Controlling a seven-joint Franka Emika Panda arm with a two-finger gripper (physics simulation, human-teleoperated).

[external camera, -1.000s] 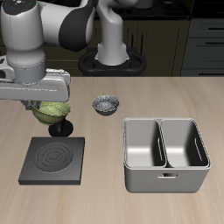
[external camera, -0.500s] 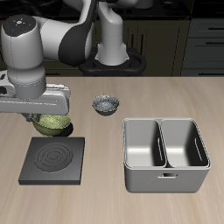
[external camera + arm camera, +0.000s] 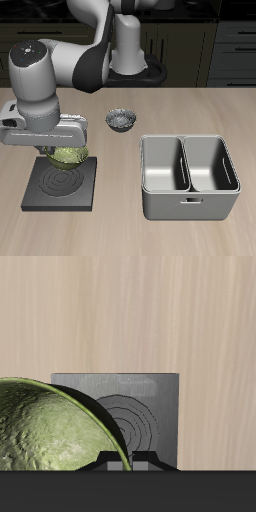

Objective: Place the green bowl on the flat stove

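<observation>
The green bowl (image 3: pixel 67 155) is small, round and olive-green with a mottled glossy inside. It hangs under my gripper (image 3: pixel 58 150), which is shut on its rim and holds it just above the back edge of the flat stove (image 3: pixel 62 184). The stove is a flat black square slab with dark concentric rings, near the table's front edge. In the wrist view the bowl (image 3: pixel 50 431) fills the near field and the stove (image 3: pixel 140 406) lies below it. The fingertips are mostly hidden by the bowl and the hand.
A grey-white speckled bowl (image 3: pixel 121 121) sits farther back, mid-table. A grey two-compartment metal bin (image 3: pixel 190 176) stands beside the stove toward the table's front. The robot's base (image 3: pixel 128 65) is at the back.
My gripper has carried the green bowl toward the table's front edge and lower, from behind the stove to just over the stove's back edge.
</observation>
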